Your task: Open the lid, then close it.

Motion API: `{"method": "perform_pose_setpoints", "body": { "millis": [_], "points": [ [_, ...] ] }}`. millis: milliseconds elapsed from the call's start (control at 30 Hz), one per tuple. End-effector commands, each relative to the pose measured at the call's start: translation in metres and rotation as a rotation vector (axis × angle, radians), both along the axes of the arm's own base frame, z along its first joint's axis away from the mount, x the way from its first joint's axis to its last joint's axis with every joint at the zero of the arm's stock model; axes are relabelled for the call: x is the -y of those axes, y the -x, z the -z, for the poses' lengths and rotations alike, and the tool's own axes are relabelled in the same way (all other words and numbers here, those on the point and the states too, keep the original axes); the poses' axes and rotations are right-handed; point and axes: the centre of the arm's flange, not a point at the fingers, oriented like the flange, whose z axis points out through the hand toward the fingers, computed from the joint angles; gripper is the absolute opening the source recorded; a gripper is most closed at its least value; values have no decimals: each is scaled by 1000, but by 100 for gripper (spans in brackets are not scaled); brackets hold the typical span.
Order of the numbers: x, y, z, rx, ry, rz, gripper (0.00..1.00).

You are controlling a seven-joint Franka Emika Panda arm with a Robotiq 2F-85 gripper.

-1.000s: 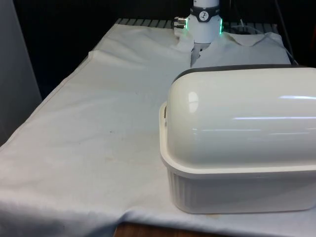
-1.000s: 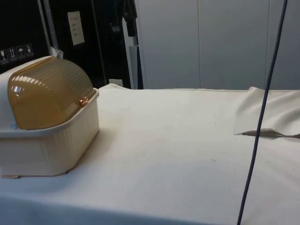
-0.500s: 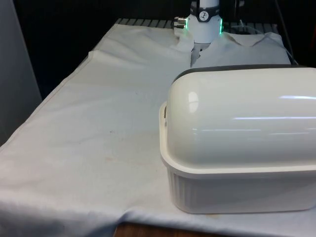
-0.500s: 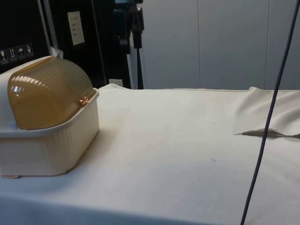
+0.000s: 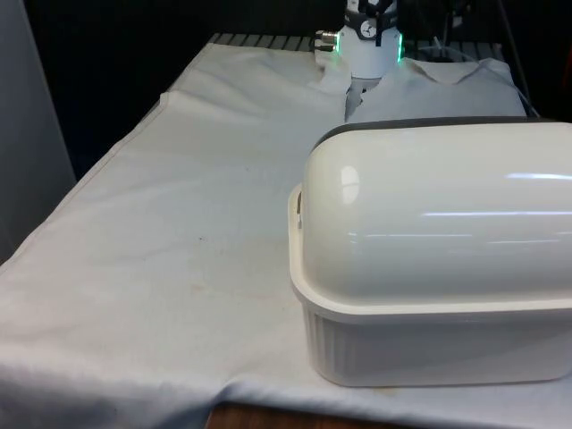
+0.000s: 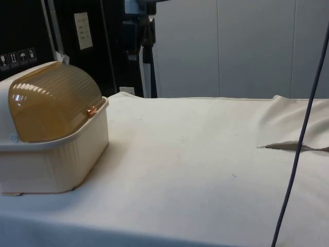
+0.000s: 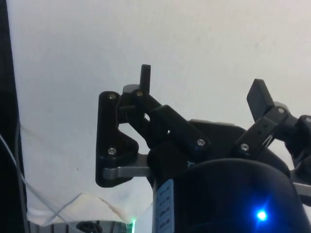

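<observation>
— Status of the bread box [image 6: 51,139]?
— Left of the side view on the counter [image 6: 205,154]; amber lid [image 6: 54,105] down. Nothing started.
— Gripper [image 7: 201,90]?
— Fingers [image 7: 145,75] spread wide, empty, above bare cloth.

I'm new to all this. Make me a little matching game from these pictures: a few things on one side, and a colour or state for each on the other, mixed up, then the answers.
Things:
1. lid
2. bread box base
3. gripper
4. table cloth

Descriptions:
A. black, fingers apart, holding nothing
B. white, with a fold raised near one edge
C. amber, ribbed, rolled down shut
D. cream, ribbed walls

Pairs: 1-C, 2-D, 3-A, 4-B
</observation>
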Motion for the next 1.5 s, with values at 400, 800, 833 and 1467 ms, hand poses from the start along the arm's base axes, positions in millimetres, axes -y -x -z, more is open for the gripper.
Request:
{"method": "perform_pose_setpoints", "body": {
  "millis": [400, 800, 833, 1467],
  "points": [
    [-25, -22, 18, 21, 3, 5, 100],
    [-32, -34, 36, 61, -6, 4, 100],
    [-32, -34, 38, 65, -6, 4, 100],
    [-28, -42, 66, 103, 4, -60, 100]
  ]
}}
